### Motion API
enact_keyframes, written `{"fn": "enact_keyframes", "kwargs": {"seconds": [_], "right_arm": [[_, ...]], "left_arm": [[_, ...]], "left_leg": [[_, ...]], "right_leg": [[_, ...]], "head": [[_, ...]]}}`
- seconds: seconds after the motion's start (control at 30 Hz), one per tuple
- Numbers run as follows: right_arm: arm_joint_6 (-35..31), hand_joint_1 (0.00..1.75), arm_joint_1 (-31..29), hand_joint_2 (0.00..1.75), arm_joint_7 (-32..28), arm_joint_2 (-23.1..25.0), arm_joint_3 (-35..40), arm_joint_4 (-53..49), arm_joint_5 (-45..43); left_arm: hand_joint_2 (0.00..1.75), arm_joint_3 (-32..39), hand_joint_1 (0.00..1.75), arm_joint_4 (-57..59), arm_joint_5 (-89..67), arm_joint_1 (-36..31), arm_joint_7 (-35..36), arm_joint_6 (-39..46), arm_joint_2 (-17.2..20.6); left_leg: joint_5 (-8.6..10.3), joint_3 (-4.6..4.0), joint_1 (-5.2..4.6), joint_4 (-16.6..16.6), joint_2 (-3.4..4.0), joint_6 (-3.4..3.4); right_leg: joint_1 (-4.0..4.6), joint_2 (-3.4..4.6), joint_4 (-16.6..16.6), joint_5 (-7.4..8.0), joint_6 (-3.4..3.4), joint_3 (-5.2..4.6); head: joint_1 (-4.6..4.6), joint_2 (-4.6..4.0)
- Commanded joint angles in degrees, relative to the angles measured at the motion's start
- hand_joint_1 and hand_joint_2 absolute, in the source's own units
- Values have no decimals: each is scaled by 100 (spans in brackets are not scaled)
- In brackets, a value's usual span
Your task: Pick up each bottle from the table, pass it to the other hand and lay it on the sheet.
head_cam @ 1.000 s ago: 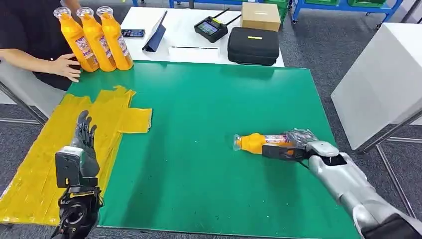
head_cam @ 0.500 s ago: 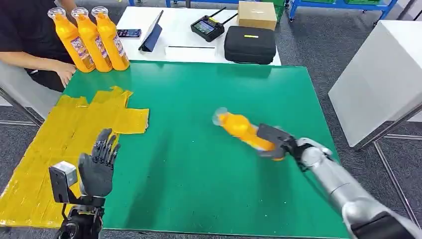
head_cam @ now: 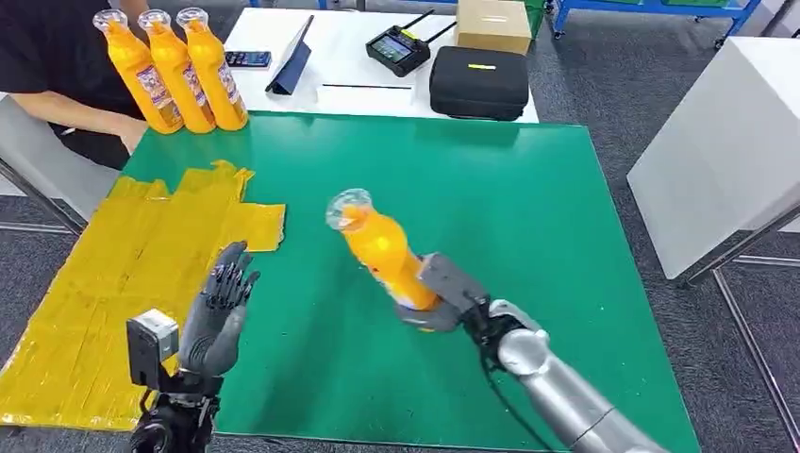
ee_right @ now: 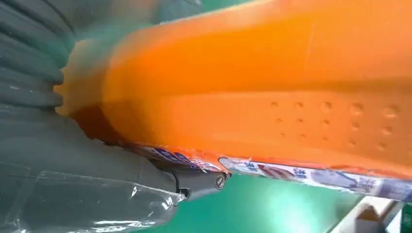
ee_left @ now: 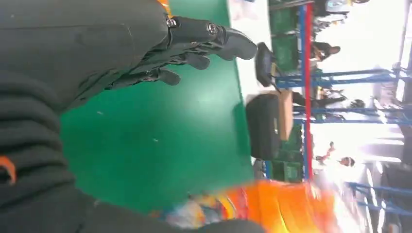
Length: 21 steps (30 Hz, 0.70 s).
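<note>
Right hand [head_cam: 443,294] is grasping the lower body of an orange plastic bottle with a clear cap [head_cam: 379,247], holding it lifted above the green-topped bench [head_cam: 528,208], tilted with the cap pointing up and toward the far left. In the right wrist view the bottle's orange side and printed label [ee_right: 272,97] are lying against the grey hand [ee_right: 73,184], fingers wrapped under it.

Left hand [head_cam: 219,316] is standing released, palm turned toward the bottle, dark fingers [head_cam: 229,278] spread and pointing up, holding nothing. It is hovering over the near left part of the bench, just beside the edge of the crinkled yellow plastic sheet [head_cam: 123,274], and apart from the bottle. In the left wrist view the dark fingers [ee_left: 194,46] are extending over the green surface, with the blurred orange bottle [ee_left: 272,206] close by.

Yellow sheet is lying along the left side of the bench, with nothing resting on it.

Three more upright orange bottles [head_cam: 175,71] are standing together at the far left corner, next to a seated person in a dark top [head_cam: 47,66].

White bench behind [head_cam: 377,85] is carrying a black zip case [head_cam: 479,83], a cardboard box [head_cam: 494,26], a black handheld controller [head_cam: 400,47] and a propped tablet [head_cam: 292,68].
</note>
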Motion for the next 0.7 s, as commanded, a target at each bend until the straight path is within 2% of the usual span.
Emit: {"fn": "enact_keyframes", "kwargs": {"seconds": [0.03,0.17,0.33,0.43,0.7], "right_arm": [[-224,175,6,175,177,1070,272,241,183],[-264,175,121,175,342,1270,337,14,437],[-237,175,126,175,387,1265,303,-29,485],[-176,175,77,175,495,1473,330,-62,650],[-300,175,-91,175,796,1830,546,-77,1328]], "left_arm": [[175,-530,0,404,-168,-609,121,209,-67],[175,-587,0,480,-287,-753,197,337,-133],[175,-568,0,471,-284,-730,194,338,-126],[175,-580,0,445,-320,-754,215,338,-146],[175,-742,0,407,47,-752,569,-86,-261]], "left_leg": [[-8,25,-3,-2,-2,5],[-4,12,3,-1,-3,5],[-6,18,-2,-2,-10,6],[-5,13,-1,0,-4,5],[-9,13,-3,4,2,7]], "right_leg": [[1,3,6,-9,-36,17],[3,0,3,-5,-22,9],[-1,-5,5,-9,-29,16],[0,0,6,-6,-26,9],[-2,7,11,-9,-27,6]], "head": [[0,0],[2,0],[2,0],[2,0],[2,0]]}}
